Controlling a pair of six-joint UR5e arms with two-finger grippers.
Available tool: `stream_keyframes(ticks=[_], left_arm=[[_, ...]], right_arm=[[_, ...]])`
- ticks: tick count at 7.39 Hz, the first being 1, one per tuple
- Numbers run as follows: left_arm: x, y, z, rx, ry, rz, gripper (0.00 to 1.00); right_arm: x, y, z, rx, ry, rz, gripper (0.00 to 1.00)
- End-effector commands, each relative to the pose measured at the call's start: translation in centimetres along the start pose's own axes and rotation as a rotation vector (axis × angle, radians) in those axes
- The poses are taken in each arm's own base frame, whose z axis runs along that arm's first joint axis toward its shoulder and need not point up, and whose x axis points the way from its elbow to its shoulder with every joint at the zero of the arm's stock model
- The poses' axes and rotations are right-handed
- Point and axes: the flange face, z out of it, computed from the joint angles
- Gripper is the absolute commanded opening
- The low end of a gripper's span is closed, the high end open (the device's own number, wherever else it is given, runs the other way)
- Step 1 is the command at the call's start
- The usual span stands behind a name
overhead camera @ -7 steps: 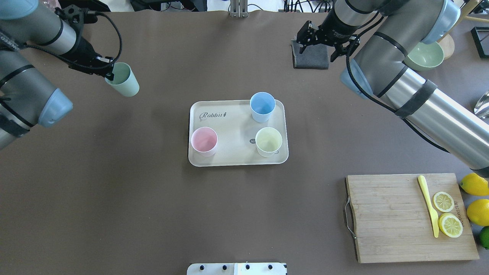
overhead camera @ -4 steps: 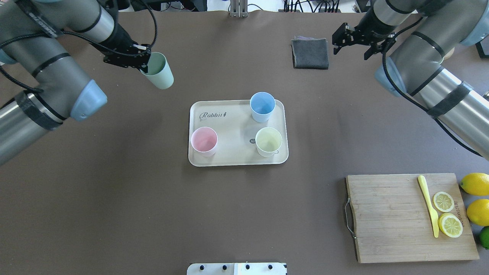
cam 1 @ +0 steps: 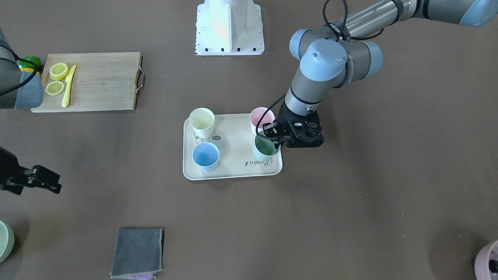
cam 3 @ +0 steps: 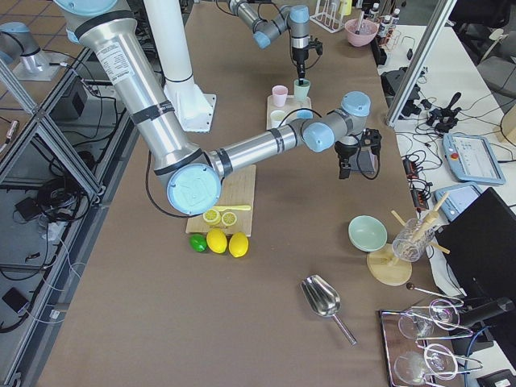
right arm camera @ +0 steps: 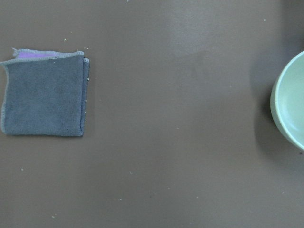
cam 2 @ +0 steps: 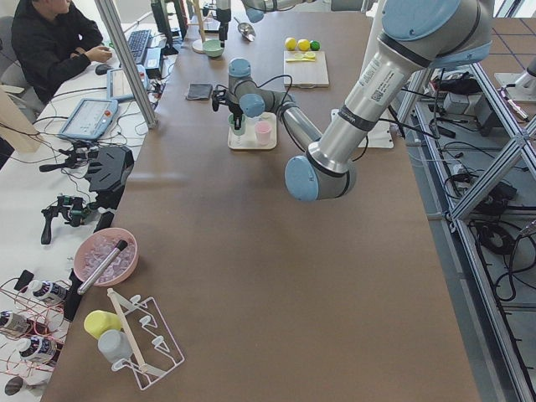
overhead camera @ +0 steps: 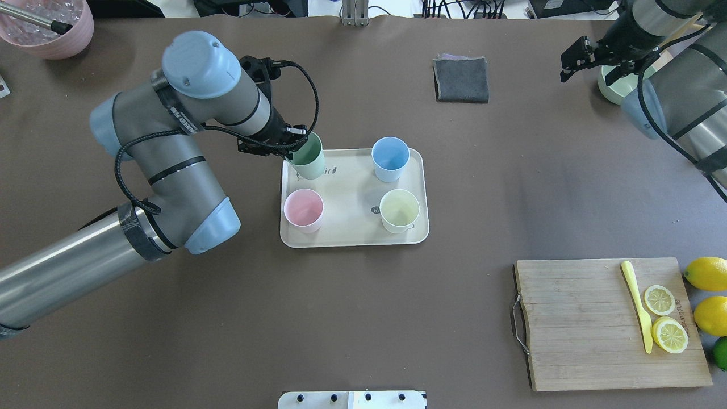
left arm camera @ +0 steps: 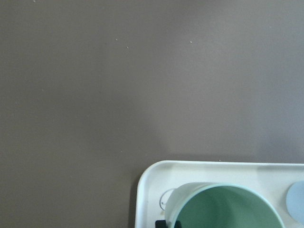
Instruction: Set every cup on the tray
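Observation:
The cream tray point(overhead camera: 352, 193) lies mid-table with the pink cup point(overhead camera: 303, 209), the blue cup point(overhead camera: 390, 158) and the yellow cup point(overhead camera: 399, 210) standing upright on it. My left gripper point(overhead camera: 295, 149) is shut on the rim of the mint green cup point(overhead camera: 309, 162) and holds it upright over the tray's far left corner, above the "Rabbit" script. I cannot tell whether its base touches the tray. The left wrist view shows this cup point(left arm camera: 228, 209) inside the tray's corner point(left arm camera: 142, 190). My right gripper point(overhead camera: 590, 71) is open and empty at the far right.
A grey cloth point(overhead camera: 461, 79) lies at the back. A pale green bowl point(overhead camera: 609, 91) sits to the right of my right gripper. A mauve-pink pot point(overhead camera: 48, 34) stands at the back left. A wooden cutting board point(overhead camera: 579, 324) with a knife and lemon slices lies front right, with lemons point(overhead camera: 704, 274) beside it.
My left arm has carried the mint green cup from the far left of the table to the tray's far left corner. My right arm has drawn back to the right, past the cloth to the bowl.

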Motion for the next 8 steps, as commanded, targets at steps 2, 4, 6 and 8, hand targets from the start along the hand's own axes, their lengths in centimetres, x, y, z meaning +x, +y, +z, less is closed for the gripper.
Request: stream_keyframes(ticks=[2,4,6,8], left_arm=[[0.1,0.5,2.8,0.036,-0.045,0.001,0.00],[-0.5,0.1,3.8,0.047,-0.045,0.004,0.00],[0.0,0.1,2.9,0.063,-0.014,0.020,0.98],[-1.3,-1.3,-3.4,0.057,0.034,0.004,0.98]], right_arm=[[1.7,0.1,-0.2,0.001,0.008,-0.010,1.00],[1.6,0.1,0.0,-0.002,0.009,-0.012,1.00],[1.7,0.1,0.0,-0.002,0.010,-0.010,1.00],[2.5,0.3,-0.3,-0.006,0.000,-0.005,1.00]])
